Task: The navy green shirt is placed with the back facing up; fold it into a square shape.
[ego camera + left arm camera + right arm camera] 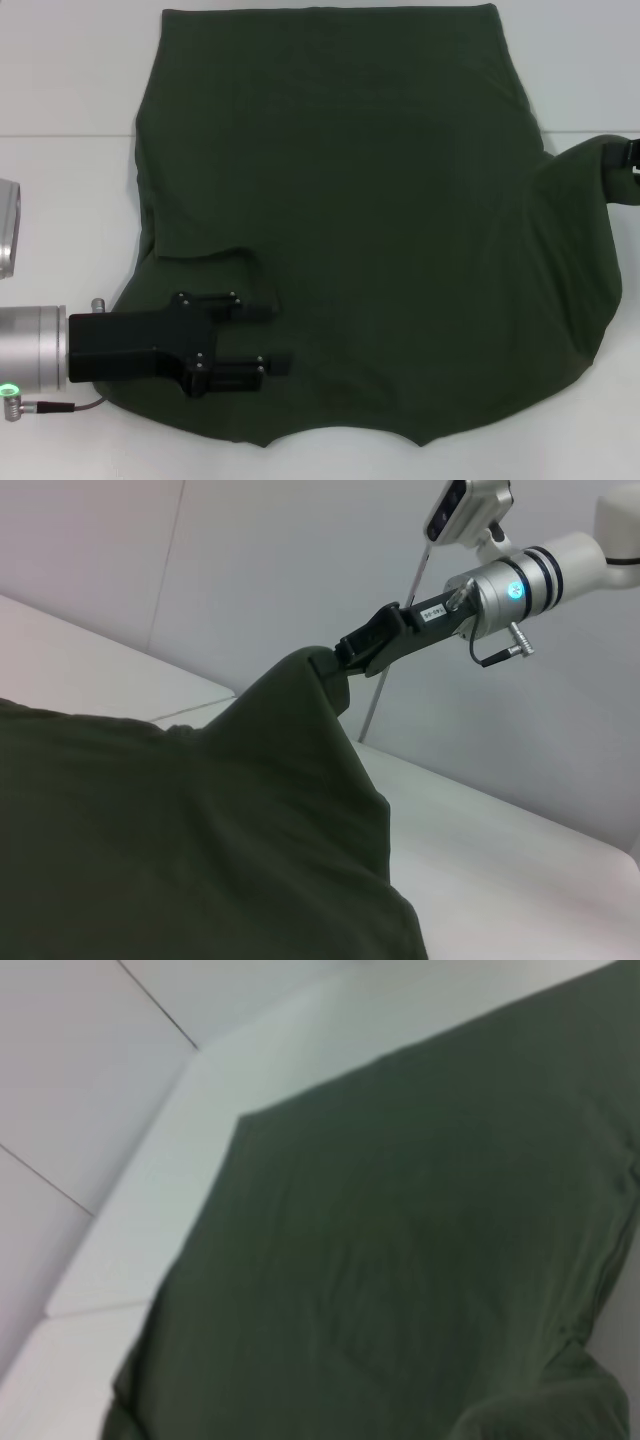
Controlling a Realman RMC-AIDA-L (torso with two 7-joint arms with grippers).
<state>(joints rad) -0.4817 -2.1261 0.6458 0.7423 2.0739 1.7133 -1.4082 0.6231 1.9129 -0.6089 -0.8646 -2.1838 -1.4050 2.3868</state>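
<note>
- Shirt (380,220) lies spread over the white bench (60,90), covering most of it; straight hem at the far edge, curved neckline at the near edge.
- Its left edge is folded in a little, a small flap lying just above my left fingers.
- Its right side is pulled up off the bench into a raised ridge running to the right edge of the head view.
- My left gripper (265,340) hovers over the shirt's near-left part, pointing right; the two fingers (262,365) are apart, clear of the cloth, holding nothing.
- My right gripper (345,650) is up above the bench at the right; fingers clamped on the shirt's right edge, cloth hanging from them like a tent peak in the left wrist view.
- In the head view only a bit of that gripper (632,152) shows, at the right border.
- Right wrist view: shirt (420,1240) seen from above, flat on the bench (150,1210), with a bunched fold near the camera.
</note>
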